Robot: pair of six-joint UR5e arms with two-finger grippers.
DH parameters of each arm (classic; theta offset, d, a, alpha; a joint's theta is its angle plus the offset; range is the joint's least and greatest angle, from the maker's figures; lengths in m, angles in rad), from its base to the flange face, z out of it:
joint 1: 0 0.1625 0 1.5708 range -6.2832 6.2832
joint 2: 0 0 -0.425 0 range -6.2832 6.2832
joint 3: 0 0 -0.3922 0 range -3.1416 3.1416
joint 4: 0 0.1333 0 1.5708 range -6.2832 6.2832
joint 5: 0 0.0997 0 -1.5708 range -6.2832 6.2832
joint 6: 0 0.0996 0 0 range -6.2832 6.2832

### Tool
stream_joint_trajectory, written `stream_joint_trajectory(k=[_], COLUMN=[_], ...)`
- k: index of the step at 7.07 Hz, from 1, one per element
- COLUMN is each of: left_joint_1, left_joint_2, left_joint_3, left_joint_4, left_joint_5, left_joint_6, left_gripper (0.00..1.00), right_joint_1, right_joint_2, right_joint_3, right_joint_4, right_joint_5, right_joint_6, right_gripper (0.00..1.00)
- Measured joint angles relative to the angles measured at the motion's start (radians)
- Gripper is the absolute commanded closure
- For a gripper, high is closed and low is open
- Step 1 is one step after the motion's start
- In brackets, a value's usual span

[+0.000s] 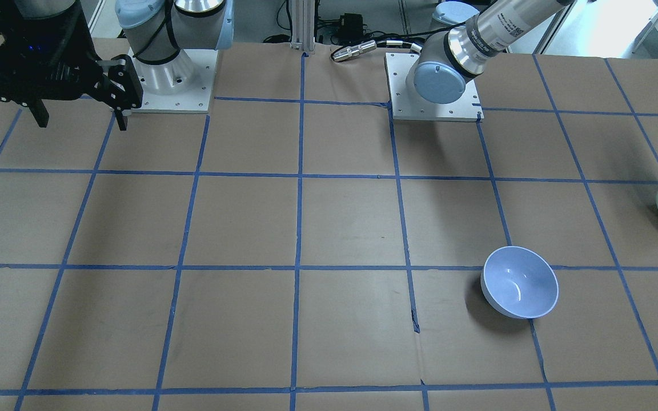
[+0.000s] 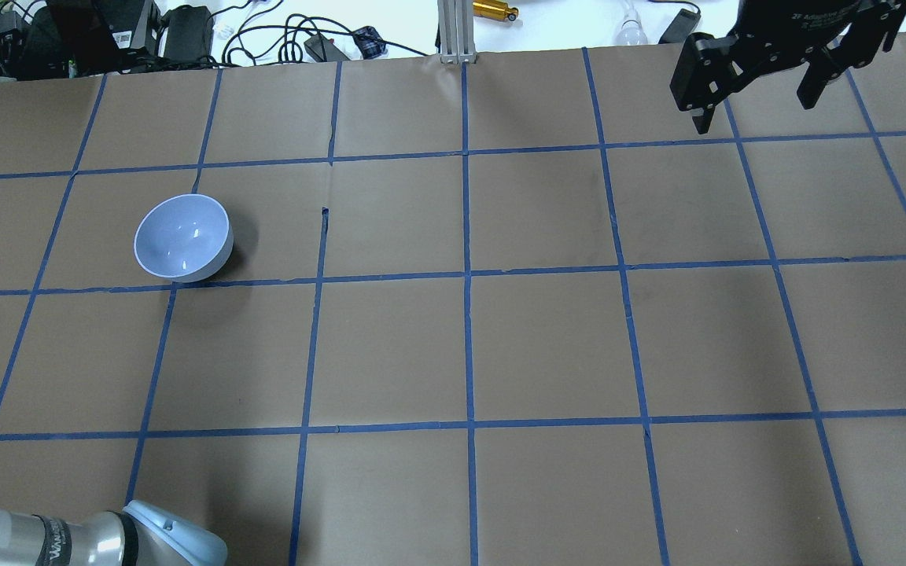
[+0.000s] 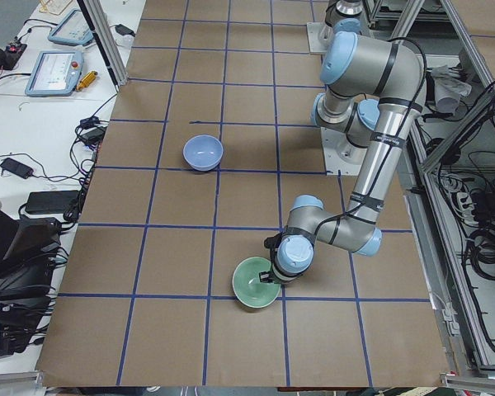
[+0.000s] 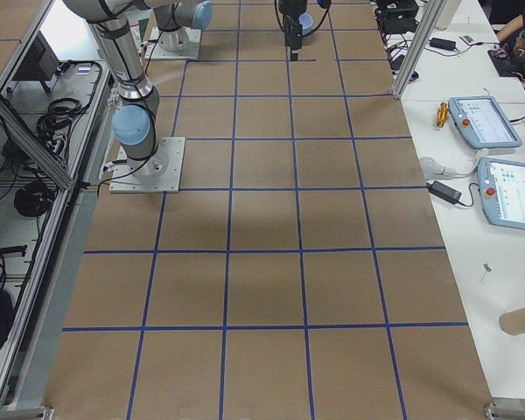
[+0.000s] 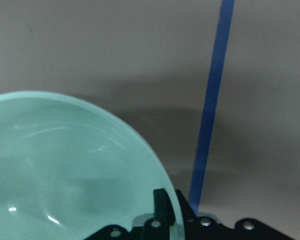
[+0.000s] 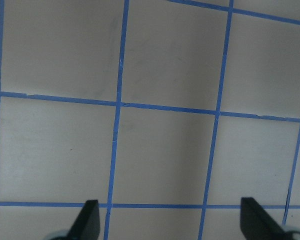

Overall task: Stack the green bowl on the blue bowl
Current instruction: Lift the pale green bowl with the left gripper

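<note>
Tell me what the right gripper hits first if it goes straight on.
The right gripper points down at the table; its open jaws frame only bare paper and blue tape lines, so it would likely meet the table first. The gripper is high above it.

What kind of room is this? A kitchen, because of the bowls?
Probably a robot lab, not a kitchen. The left arm and right arm are bolted to a table with a blue tape grid, the left gripper holds the green bowl, and control tablets lie on the side bench.

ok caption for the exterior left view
Left gripper grips the green bowl by its rim; blue bowl sits farther along.
</note>
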Motion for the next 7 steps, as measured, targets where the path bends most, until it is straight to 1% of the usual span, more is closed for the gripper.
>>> stream_joint_trajectory(k=[4, 7], left_joint_1=[-0.002, -0.03], left_joint_2=[0.006, 0.069], left_joint_3=[0.001, 0.005], left_joint_4=[0.004, -0.027], left_joint_5=[0.0, 0.004], left_joint_6=[-0.001, -0.008], left_gripper=[1.0, 1.0], right_joint_1=[-0.001, 0.0], right_joint_2=[0.0, 0.0], right_joint_3=[0.0, 0.0], right_joint_4=[0.0, 0.0], right_joint_5=[0.0, 0.0], right_joint_6=[0.0, 0.0], right_gripper=[0.0, 0.0])
